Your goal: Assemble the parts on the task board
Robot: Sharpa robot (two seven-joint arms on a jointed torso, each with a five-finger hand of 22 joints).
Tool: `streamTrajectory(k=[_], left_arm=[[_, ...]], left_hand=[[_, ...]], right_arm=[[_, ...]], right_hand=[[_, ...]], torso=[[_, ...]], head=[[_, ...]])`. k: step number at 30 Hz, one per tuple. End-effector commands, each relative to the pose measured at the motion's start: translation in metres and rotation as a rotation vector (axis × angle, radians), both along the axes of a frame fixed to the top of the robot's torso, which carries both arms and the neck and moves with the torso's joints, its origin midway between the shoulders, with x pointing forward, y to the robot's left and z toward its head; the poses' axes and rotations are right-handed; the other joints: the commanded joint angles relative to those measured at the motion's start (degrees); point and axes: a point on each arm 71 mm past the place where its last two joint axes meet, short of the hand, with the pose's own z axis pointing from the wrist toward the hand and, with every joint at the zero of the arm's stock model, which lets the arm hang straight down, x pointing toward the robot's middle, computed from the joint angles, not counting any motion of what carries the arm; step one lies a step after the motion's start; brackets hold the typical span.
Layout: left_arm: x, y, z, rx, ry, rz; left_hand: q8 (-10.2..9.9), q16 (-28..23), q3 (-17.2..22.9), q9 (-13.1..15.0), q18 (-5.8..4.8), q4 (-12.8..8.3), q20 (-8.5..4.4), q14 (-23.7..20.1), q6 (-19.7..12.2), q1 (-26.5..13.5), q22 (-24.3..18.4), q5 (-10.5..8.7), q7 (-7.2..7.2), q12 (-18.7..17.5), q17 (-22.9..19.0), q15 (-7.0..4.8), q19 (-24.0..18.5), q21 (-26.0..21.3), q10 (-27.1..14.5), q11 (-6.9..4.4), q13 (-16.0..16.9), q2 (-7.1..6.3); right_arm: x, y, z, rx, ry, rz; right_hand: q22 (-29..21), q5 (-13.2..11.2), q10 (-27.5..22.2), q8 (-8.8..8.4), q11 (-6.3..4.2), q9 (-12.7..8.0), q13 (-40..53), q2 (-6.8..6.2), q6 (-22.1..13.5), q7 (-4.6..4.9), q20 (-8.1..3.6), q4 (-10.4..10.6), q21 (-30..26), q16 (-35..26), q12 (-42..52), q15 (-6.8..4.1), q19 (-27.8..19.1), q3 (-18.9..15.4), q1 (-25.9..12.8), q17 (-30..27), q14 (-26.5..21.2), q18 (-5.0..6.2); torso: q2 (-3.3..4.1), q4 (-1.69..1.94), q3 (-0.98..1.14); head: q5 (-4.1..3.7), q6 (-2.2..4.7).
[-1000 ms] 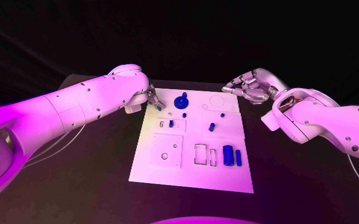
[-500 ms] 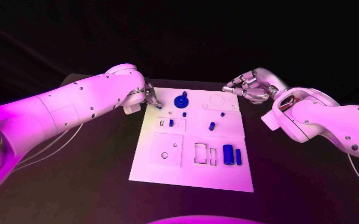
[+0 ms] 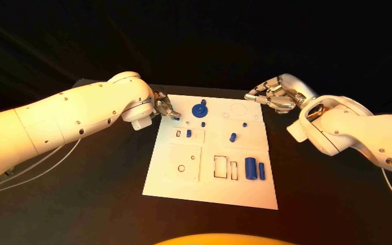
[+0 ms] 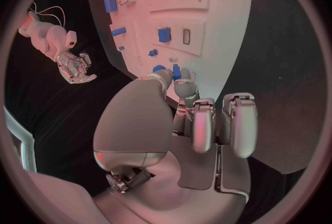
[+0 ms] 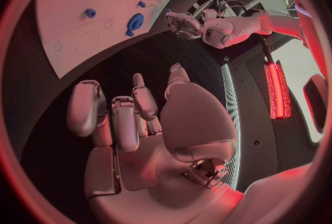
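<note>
Head view: we see the left hand (image 3: 163, 108) at the far left corner of the task board (image 3: 190, 180), fingertips pinching a small blue part (image 3: 175, 118) just above the plate's edge. The round blue part (image 3: 199, 110) lies just beyond those fingertips. The right hand (image 3: 272, 97) hovers off the far right corner, fingers curled inward, holding nothing, apart from the board.

We see a matt white board (image 3: 245, 191), seemingly plastic, on a dull black table (image 3: 98, 199). The small blue parts (image 3: 250, 168) look like smooth plastic. Both arms (image 3: 73, 114) have glossy white shells; the hands (image 3: 271, 98) shine like polished metal.
</note>
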Motion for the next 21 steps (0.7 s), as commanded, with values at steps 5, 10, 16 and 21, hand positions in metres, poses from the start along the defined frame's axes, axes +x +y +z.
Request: streamTrajectory(k=[5, 10, 16, 21], left_arm=[[-0.015, -0.004, -0.006, -0.031, -0.001, -0.027], [-0.023, -0.003, -0.012, 0.024, 0.003, -0.073], [-0.028, -0.005, -0.021, 0.067, 0.001, -0.109], [-0.029, -0.009, -0.025, 0.085, -0.004, -0.126]], left_hand=[[0.5, 0.1, 7.3, -0.1, -0.25, -6.8, 0.26, 6.0, 0.1, -0.1, 13.0, -0.03, -0.53, 0.4, 15.1, 0.20, 4.3, -0.3, 0.6, 0.04, 0.2, -0.65], [0.7, 0.1, 7.7, -0.1, -0.30, -7.1, 0.22, 6.0, 0.1, -0.2, 13.2, -0.10, -0.58, 0.5, 15.1, 0.14, 4.4, -0.2, 0.7, -0.02, 0.3, -1.07], [0.9, 0.1, 8.1, -0.1, -0.34, -7.3, 0.20, 6.0, 0.1, -0.3, 13.3, -0.15, -0.62, 0.8, 15.1, 0.12, 4.5, -0.1, 0.9, -0.05, 0.6, -1.30], [1.1, 0.1, 8.3, -0.1, -0.36, -7.5, 0.18, 6.0, 0.2, -0.4, 13.4, -0.21, -0.67, 1.0, 15.1, 0.09, 4.6, 0.0, 1.0, -0.09, 0.8, -1.52]], right_arm=[[-0.001, 0.001, -0.003, -0.010, 0.013, 0.012], [-0.001, 0.000, -0.003, -0.010, 0.015, 0.012], [-0.002, 0.000, -0.004, -0.010, 0.014, 0.012], [-0.002, 0.000, -0.004, -0.010, 0.014, 0.013]], right_hand=[[1.8, 0.3, 0.3, 0.21, -0.25, 0.1, 0.1, 0.63, -0.3, -0.05, -0.10, -0.1, -0.3, -0.2, 0.4, -0.48, 0.3, 0.1, 0.2, 4.2, 3.4, 0.75], [1.8, 0.4, 0.3, 0.22, -0.26, 0.1, 0.0, 0.67, -0.3, -0.06, -0.11, -0.2, -0.3, -0.2, 0.4, -0.49, 0.3, 0.1, 0.3, 4.2, 3.4, 0.76], [1.8, 0.8, 0.3, 0.22, -0.26, 0.1, 0.0, 0.74, -0.3, -0.06, -0.12, -0.2, -0.4, -0.3, 0.3, -0.50, 0.3, 0.0, 0.4, 4.1, 3.4, 0.77], [1.7, 0.9, 0.2, 0.22, -0.26, 0.1, 0.0, 0.75, -0.3, -0.06, -0.12, -0.2, -0.4, -0.3, 0.3, -0.50, 0.3, 0.0, 0.4, 4.1, 3.4, 0.79]], torso=[[-0.15, 0.25, -0.10], [-0.08, 0.20, -0.13], [-0.01, 0.15, -0.09], [-0.04, 0.09, -0.06]], head=[[0.17, -0.17], [0.30, -0.37], [0.30, -0.49], [0.35, -0.68]])
